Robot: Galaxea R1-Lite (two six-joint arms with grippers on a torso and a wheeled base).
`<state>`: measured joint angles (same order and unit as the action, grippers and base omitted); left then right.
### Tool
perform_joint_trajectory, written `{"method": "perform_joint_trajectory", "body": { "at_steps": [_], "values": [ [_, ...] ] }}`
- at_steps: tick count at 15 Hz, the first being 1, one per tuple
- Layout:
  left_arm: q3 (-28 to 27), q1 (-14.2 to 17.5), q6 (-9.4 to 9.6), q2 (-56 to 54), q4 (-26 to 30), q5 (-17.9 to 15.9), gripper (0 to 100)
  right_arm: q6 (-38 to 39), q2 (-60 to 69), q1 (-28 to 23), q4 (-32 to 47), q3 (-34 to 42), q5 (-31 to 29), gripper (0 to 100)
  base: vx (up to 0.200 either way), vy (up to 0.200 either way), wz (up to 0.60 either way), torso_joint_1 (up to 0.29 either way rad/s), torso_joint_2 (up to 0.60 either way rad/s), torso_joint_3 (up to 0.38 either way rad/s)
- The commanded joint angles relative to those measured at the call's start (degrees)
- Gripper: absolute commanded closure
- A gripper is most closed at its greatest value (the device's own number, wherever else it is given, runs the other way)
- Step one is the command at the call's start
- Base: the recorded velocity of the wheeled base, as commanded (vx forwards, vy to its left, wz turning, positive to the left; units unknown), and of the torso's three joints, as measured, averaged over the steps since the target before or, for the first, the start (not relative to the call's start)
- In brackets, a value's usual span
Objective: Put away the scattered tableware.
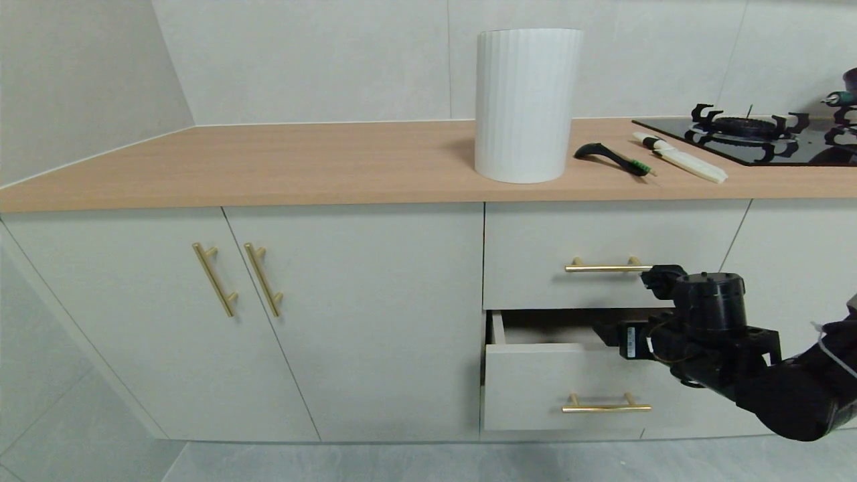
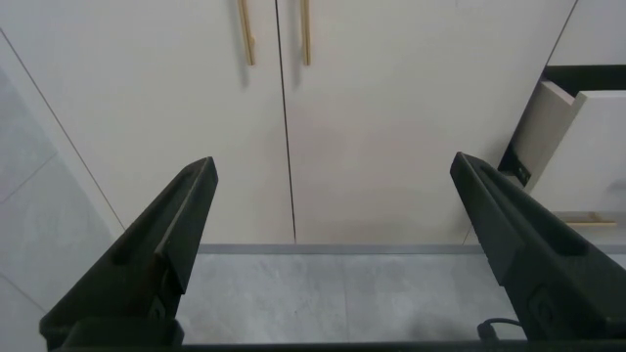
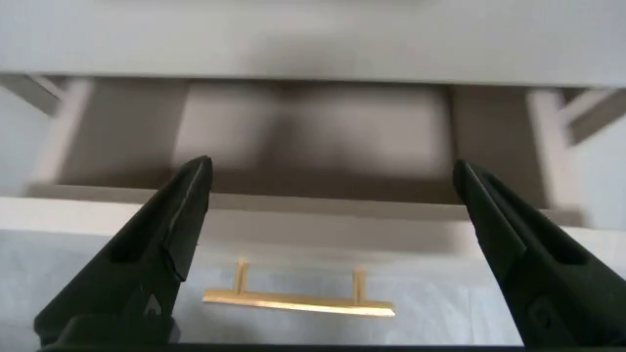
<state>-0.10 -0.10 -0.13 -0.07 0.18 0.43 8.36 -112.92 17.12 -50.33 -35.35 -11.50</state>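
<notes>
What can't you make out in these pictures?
Inside the open drawer: head view, hidden by its front and the right arm; blurred in right wrist view.
Black utensil and white utensil on the counter: head view, too small to identify.
Dark object by the stove: cut off by head view's edge.

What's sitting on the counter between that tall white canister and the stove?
Two utensils, seen in the head view: a black-handled tool nearer the canister, and a white utensil nearer the stove.
</notes>
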Motion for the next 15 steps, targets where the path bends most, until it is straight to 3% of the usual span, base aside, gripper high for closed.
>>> {"method": "perform_joint_trajectory", "body": {
  "at_steps": [1,12,15],
  "values": [
    [0.0,0.0,-0.04,0.1,0.0,0.0,0,0.1,-4.5,0.0,-0.1,-0.8,-0.1,0,0.000,0.000,0.00,0.000,0.00,0.000],
    [0.0,0.0,-0.04,0.1,0.0,0.0,0,-0.1,-4.6,0.0,0.7,-0.4,0.0,0,0.000,0.000,0.00,0.000,0.00,0.000],
    [0.0,0.0,-0.04,0.1,0.0,0.0,0,-0.3,-0.7,-0.1,8.4,-0.8,0.6,0,0.000,0.000,0.00,0.000,0.00,0.000]
  ]
}}
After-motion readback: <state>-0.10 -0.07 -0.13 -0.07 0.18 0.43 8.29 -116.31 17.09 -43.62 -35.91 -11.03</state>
